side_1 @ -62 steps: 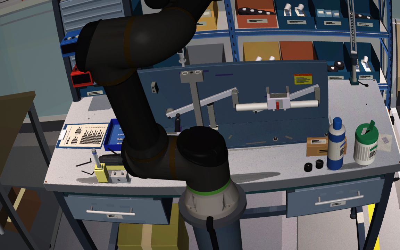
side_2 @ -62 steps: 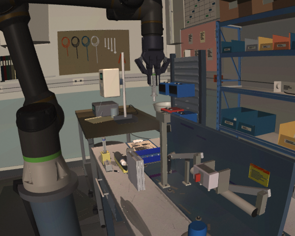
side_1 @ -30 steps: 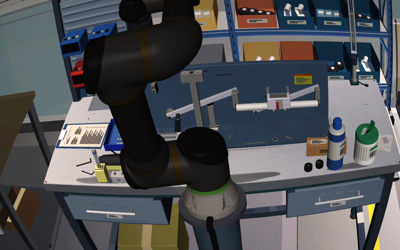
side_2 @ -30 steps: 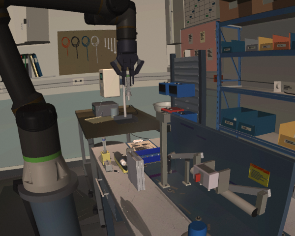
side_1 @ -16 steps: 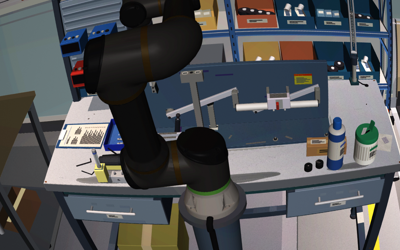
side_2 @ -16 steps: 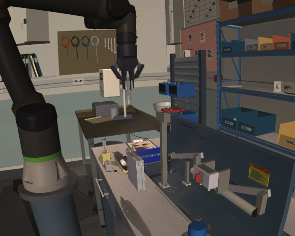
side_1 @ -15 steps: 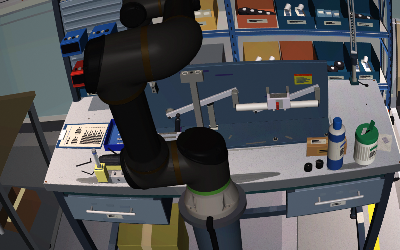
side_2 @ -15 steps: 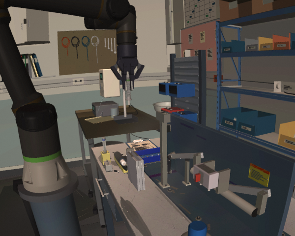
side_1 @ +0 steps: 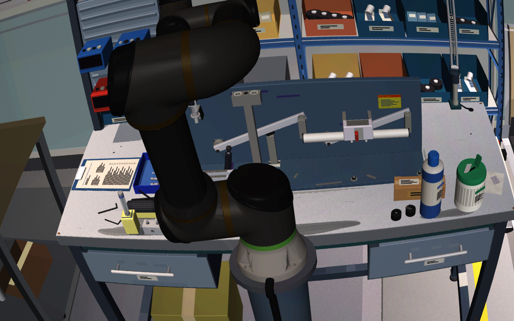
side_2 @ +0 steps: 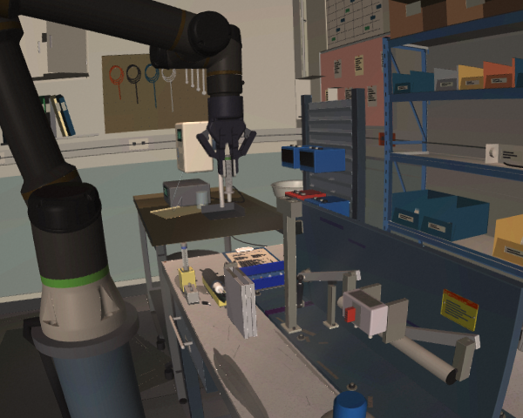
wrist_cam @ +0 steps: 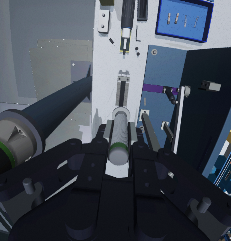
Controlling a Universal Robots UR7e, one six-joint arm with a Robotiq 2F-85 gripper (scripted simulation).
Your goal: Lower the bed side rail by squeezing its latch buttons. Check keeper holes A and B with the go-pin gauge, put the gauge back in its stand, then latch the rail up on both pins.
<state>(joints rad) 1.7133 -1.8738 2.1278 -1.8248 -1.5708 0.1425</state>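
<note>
On the blue fixture board the white side rail hangs in its lowered position on two slanted grey links, with its latch block and red button at mid-length. A grey post carries the keeper block at the board's upper left. High above the bench's left part, my gripper is closed around the go-pin gauge, a knurled grey cylinder with a green band, pointing straight down. The grey gauge stand sits on the bench directly below it in the wrist camera.
A blue parts tray lies at the bench's left end beside a clipboard. A yellow block with an upright pin and hex keys sit at the front left. Bottles and a cardboard box stand at the right. Shelving rises behind the board.
</note>
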